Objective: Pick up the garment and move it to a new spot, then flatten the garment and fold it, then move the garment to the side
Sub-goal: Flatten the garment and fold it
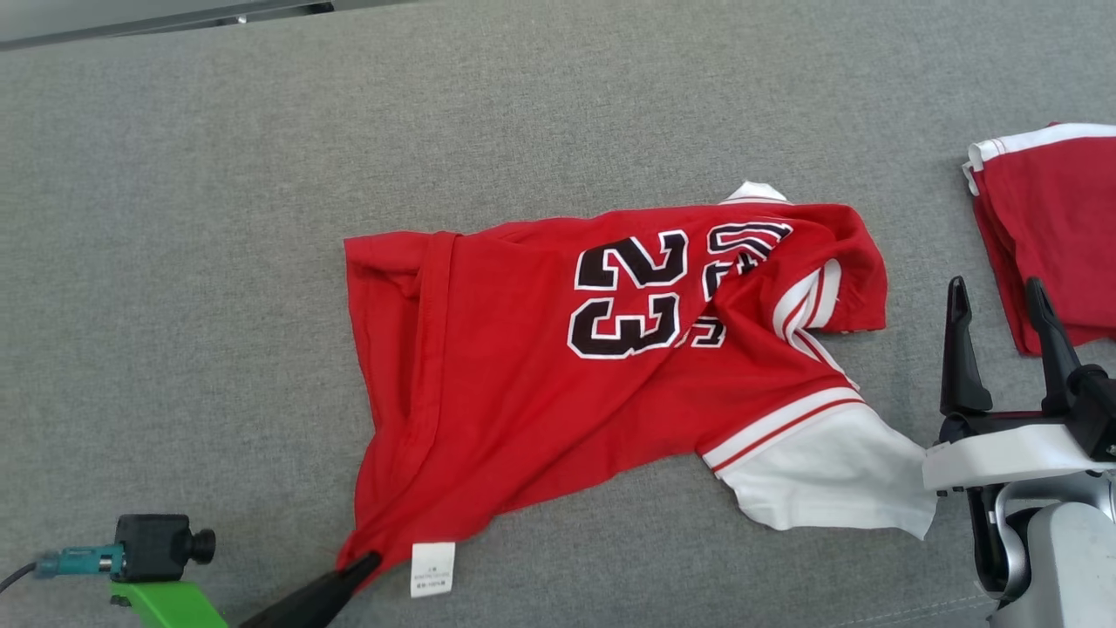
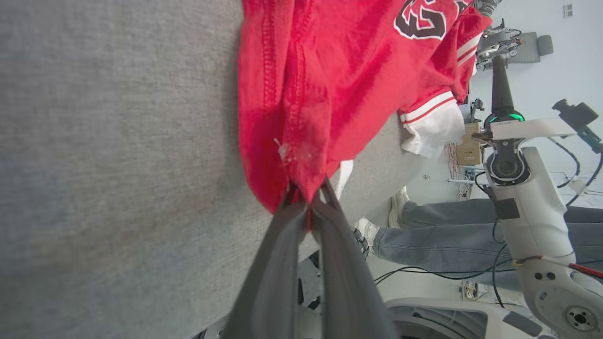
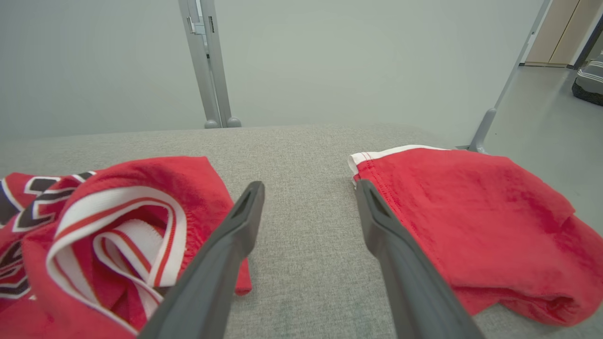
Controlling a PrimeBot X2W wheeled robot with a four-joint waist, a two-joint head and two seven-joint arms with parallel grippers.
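Note:
The garment point(image 1: 540, 384) is a red jersey with a black-and-white 23 and white-trimmed sleeves, lying rumpled on the grey table point(image 1: 218, 262). My left gripper point(image 1: 366, 563) is shut on its near-left hem corner, beside a white care label point(image 1: 432, 569); the left wrist view shows the fingers point(image 2: 308, 200) pinching that red fabric point(image 2: 330, 84). My right gripper point(image 1: 1003, 301) stands open to the right of the jersey with nothing between its fingers, hovering over bare table between the jersey's sleeve point(image 3: 118, 235) and another red cloth.
A second red garment point(image 1: 1055, 235) with white trim lies folded at the table's right edge, also seen as red cloth point(image 3: 476, 221). A person's jeans-clad legs point(image 2: 452, 230) stand by the table's near side. A green fixture with a small black camera point(image 1: 157, 558) sits at bottom left.

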